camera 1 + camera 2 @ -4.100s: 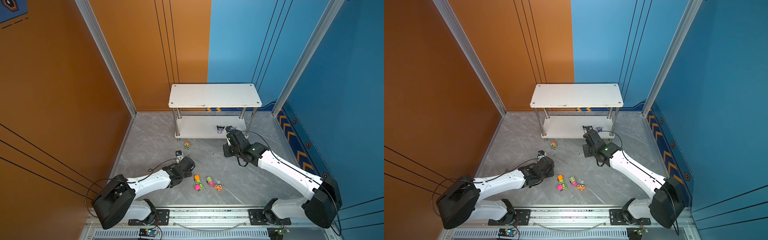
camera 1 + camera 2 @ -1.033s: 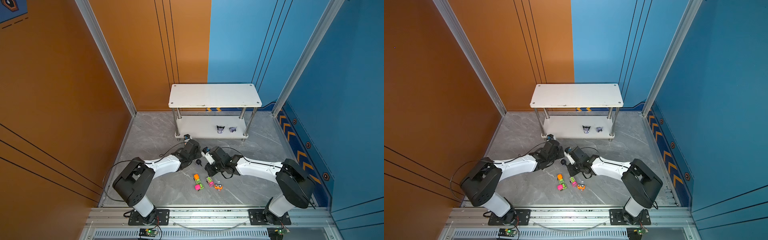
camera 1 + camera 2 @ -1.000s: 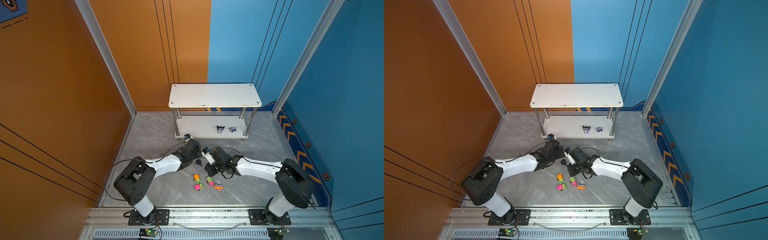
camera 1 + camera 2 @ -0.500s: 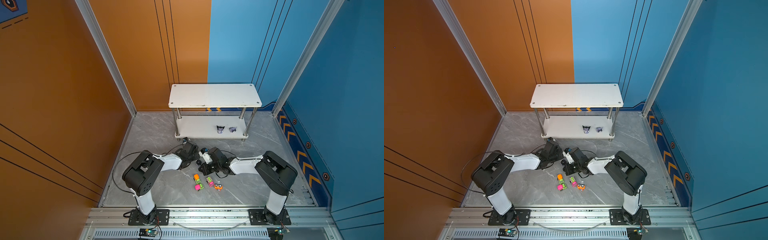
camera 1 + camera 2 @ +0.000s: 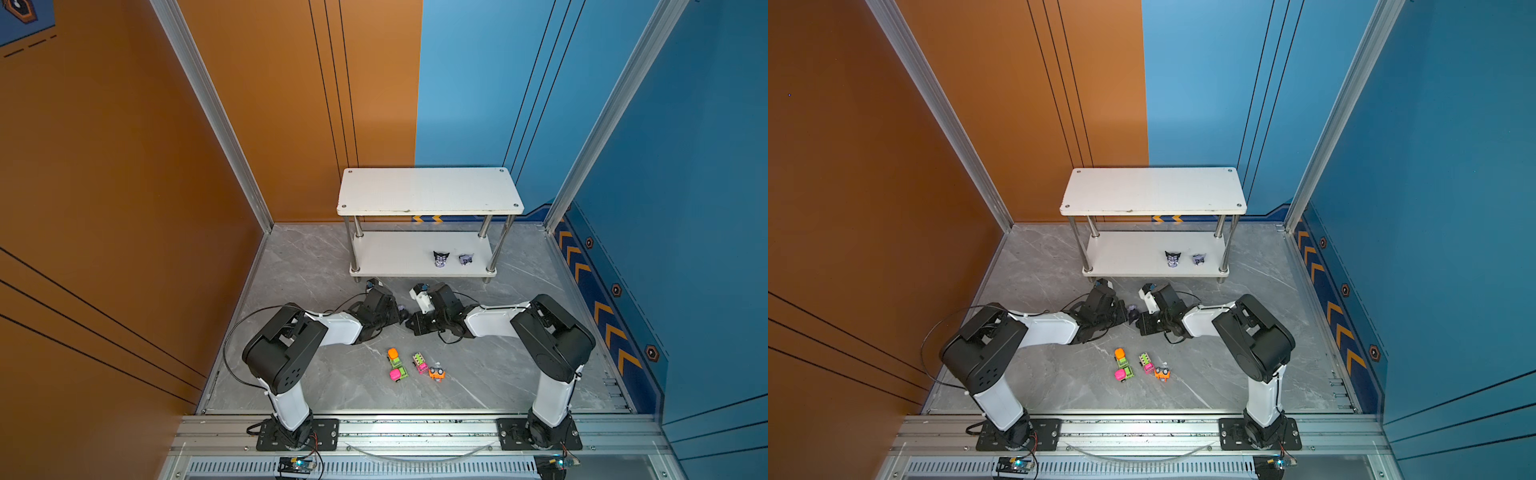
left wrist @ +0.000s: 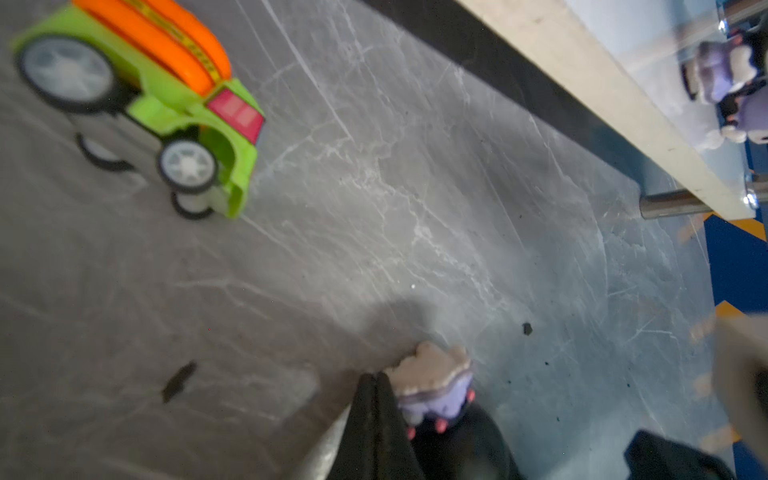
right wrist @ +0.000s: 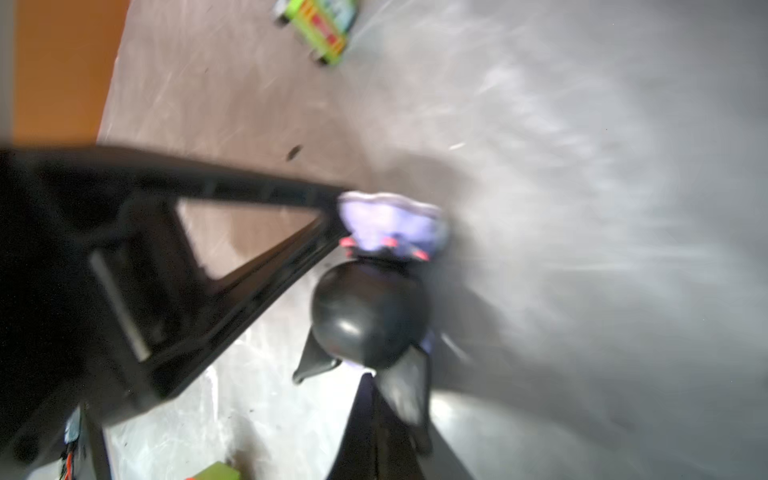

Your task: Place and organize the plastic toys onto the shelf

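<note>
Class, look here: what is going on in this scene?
Two robot arms are putting toys on a white shelf. Two figurines sit on its lower board. The left gripper and right gripper, both shut, meet at a third figurine lying on the floor; neither seems to hold it. Four toy cars sit clustered on the floor; a fifth car lies near the left gripper.

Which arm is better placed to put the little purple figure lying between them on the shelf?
Right, probably. Both the left gripper and right gripper are shut at the figurine, neither visibly gripping it, but the two figurines already on the shelf stand toward the right arm's side.
</note>
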### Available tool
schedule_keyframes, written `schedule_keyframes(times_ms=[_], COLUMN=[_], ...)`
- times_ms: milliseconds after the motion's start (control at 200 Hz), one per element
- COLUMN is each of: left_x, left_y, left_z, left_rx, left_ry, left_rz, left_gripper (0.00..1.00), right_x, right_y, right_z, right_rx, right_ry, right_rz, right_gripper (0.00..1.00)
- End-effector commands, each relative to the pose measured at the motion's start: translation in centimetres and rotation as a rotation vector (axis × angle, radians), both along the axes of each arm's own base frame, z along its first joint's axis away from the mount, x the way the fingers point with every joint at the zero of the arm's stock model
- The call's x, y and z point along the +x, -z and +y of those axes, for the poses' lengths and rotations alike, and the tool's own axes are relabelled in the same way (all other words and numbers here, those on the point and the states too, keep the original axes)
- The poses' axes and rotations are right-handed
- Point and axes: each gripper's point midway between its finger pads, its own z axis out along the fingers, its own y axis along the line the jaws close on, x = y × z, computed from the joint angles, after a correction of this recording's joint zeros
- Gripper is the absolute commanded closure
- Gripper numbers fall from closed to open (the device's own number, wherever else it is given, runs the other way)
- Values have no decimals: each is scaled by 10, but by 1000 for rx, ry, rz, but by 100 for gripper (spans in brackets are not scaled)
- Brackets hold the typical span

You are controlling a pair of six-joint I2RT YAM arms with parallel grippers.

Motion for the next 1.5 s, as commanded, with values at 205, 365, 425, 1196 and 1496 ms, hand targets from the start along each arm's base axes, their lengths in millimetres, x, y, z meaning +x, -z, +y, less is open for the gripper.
schedule_keyframes(times_ms=[205, 365, 425, 1196, 1496], left_x=[2, 13, 15, 21, 22], left_y=[-36, -51, -53, -4, 6], left_z=[-15, -23, -25, -10, 8], left_rx=[-29, -15, -10, 63, 62], left_ry=[52, 63, 65, 41, 3], left_rz=[-50, -86, -95, -18, -2], left_gripper=[100, 100, 100, 100, 100], right_x=[4, -7, -10, -10, -8], right_y=[-31, -37, -36, -27, -26], right_z=[-43, -49, -49, -46, -43], right_rx=[-88, -141, -145, -131, -134], right_ry=[62, 50, 50, 61, 58], right_rz=[-96, -143, -147, -122, -116], right_gripper=[96, 77, 76, 90, 90])
